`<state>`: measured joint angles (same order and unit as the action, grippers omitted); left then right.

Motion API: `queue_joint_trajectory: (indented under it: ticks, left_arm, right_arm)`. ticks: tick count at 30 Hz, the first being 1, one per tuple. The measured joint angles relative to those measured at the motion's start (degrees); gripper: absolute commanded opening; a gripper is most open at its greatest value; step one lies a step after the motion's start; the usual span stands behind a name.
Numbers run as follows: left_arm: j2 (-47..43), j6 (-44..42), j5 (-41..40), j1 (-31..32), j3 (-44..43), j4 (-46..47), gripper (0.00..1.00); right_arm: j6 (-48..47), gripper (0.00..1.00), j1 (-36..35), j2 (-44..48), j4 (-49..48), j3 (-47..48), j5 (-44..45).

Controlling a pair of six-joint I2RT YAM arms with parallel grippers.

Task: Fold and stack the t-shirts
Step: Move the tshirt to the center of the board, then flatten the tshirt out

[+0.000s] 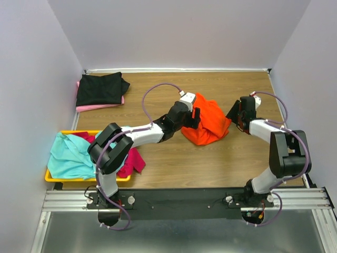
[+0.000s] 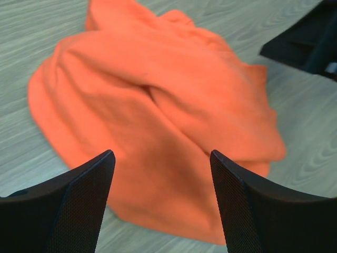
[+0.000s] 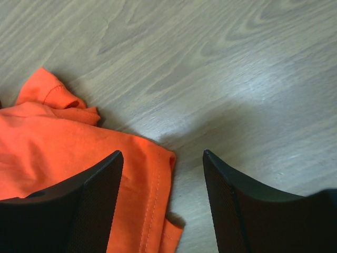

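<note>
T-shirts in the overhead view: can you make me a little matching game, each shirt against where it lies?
Shirts:
1. bright orange cloth t-shirt
2. black cloth t-shirt
3. pale pink cloth t-shirt
4. teal cloth t-shirt

Places:
A. in the shallow yellow plastic tray
B. under another shirt
C. crumpled alone in the middle
D. folded on top of another shirt

Pairs: 1-C, 2-D, 3-B, 4-A.

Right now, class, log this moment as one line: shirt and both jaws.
orange t-shirt: crumpled, unfolded | left jaws: open at its left side | right jaws: open at its right edge
</note>
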<state>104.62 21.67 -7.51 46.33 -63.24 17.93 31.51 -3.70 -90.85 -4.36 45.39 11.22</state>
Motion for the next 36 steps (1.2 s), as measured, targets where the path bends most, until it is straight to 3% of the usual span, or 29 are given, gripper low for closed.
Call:
queue_joint_trajectory:
  ticks: [5, 18, 30, 32, 33, 36]
  left_arm:
    - [-0.5, 0.5, 1.2, 0.3, 0.4, 0.5, 0.8]
    - [-0.3, 1.8, 2.7, 5.2, 3.3, 0.8, 0.81]
    - [3.4, 2.5, 0.7, 6.1, 2.9, -1.0, 0.8]
    - [3.8, 2.8, 0.5, 6.1, 2.6, -1.1, 0.8]
    - [4.3, 2.9, 0.5, 6.2, 2.2, -1.1, 0.8]
    - [5.8, 3.0, 0.5, 6.2, 1.0, -1.1, 0.57]
  right_arm:
    - [0.0, 0.66, 0.0, -2.4, -0.5, 0.7, -1.1]
    - [0.2, 0.48, 0.0, -5.0, -0.7, 1.3, -2.1]
    - [0.4, 0.41, 0.0, -6.2, -1.8, 1.4, -3.0]
    - [0.4, 0.35, 0.0, -6.4, -2.0, 1.4, -3.1]
    - [0.4, 0.26, 0.0, -6.4, -2.1, 1.5, -3.1]
    - [0.5, 0.14, 0.0, -6.7, -2.2, 1.5, -3.4]
